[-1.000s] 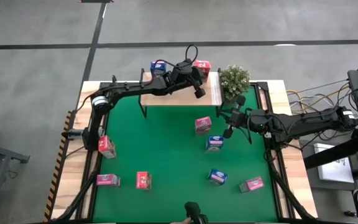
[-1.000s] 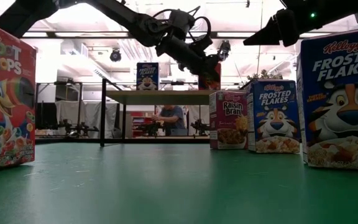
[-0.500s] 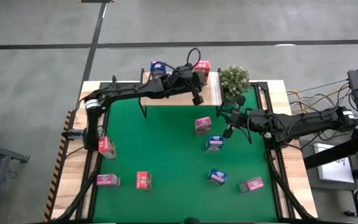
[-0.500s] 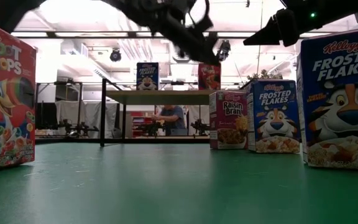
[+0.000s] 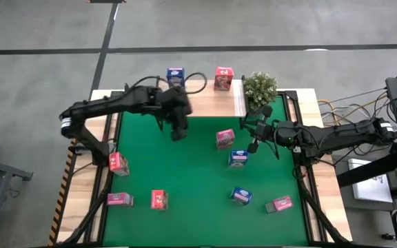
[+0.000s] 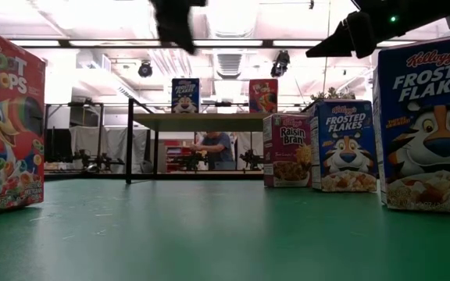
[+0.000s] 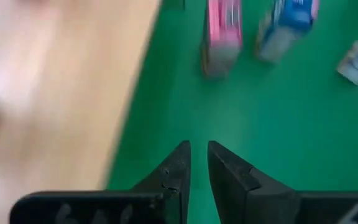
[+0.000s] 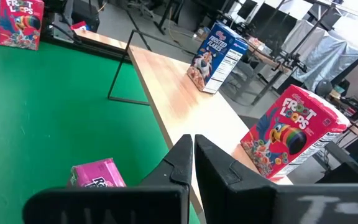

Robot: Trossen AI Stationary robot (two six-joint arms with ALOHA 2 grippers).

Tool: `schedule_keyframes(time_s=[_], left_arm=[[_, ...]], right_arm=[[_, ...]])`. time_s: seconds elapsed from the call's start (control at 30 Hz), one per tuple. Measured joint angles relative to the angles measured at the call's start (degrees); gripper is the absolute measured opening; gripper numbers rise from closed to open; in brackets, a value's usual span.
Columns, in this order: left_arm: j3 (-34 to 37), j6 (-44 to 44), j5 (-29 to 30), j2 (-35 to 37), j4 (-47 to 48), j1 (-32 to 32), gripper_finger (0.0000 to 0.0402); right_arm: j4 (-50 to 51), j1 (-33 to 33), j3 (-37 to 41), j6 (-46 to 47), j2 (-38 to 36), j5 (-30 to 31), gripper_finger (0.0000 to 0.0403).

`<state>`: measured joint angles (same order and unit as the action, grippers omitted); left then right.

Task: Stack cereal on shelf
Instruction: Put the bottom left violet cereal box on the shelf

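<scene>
Left gripper (image 5: pixel 177 134) hung over the green mat (image 5: pixel 198 179) just in front of the shelf (image 5: pixel 205 96), fingers nearly together and holding nothing, as we saw it. On the shelf stood a blue cereal box (image 5: pixel 176 74) and a red cereal box (image 5: pixel 223 77); seven more lay about the mat. Our right gripper (image 5: pixel 253 131), fingers together, waited beside the potted plant (image 5: pixel 260 88).

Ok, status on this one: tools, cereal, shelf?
Left tool empty, nearly shut, over the mat by the shelf. Right tool shut, waiting. Two cereal boxes on shelf, seven on mat. Nothing blocking.
</scene>
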<state>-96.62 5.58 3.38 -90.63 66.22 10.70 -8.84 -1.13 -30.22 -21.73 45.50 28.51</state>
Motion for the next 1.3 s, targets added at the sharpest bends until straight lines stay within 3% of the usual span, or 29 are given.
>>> schedule_keyframes(time_s=[0.23, 0.57, 0.9, 1.13, 1.23, 1.3], left_arm=[[0.8, 18.5, 0.1, 2.4, 17.8, -4.2, 0.0038], [1.6, 16.5, 2.7, 2.9, 19.1, -9.2, 0.0038], [2.4, 24.2, 3.8, 4.7, 22.7, -14.8, 0.0038], [14.2, 45.6, 2.4, 13.0, 22.3, -20.0, 0.0038], [21.5, 53.6, -1.2, 18.1, 19.3, -22.1, 0.0038], [26.0, 55.3, -6.7, 21.2, 14.9, -23.5, 0.0038]], right_arm=[[-0.4, 0.0, 0.0, 0.1, 0.0, 0.0, 0.0009], [-0.5, 0.0, 0.0, 0.4, 0.0, -0.5, 0.0009], [-0.4, 0.0, 0.0, 1.8, 0.0, -0.5, 0.0009], [-0.4, 0.0, 0.0, 1.8, 0.1, -0.5, 0.0009], [-0.5, 0.0, 0.0, 1.8, 0.1, -0.5, 0.0009], [-0.6, 0.0, 0.0, 1.6, 0.1, -0.5, 0.0009]])
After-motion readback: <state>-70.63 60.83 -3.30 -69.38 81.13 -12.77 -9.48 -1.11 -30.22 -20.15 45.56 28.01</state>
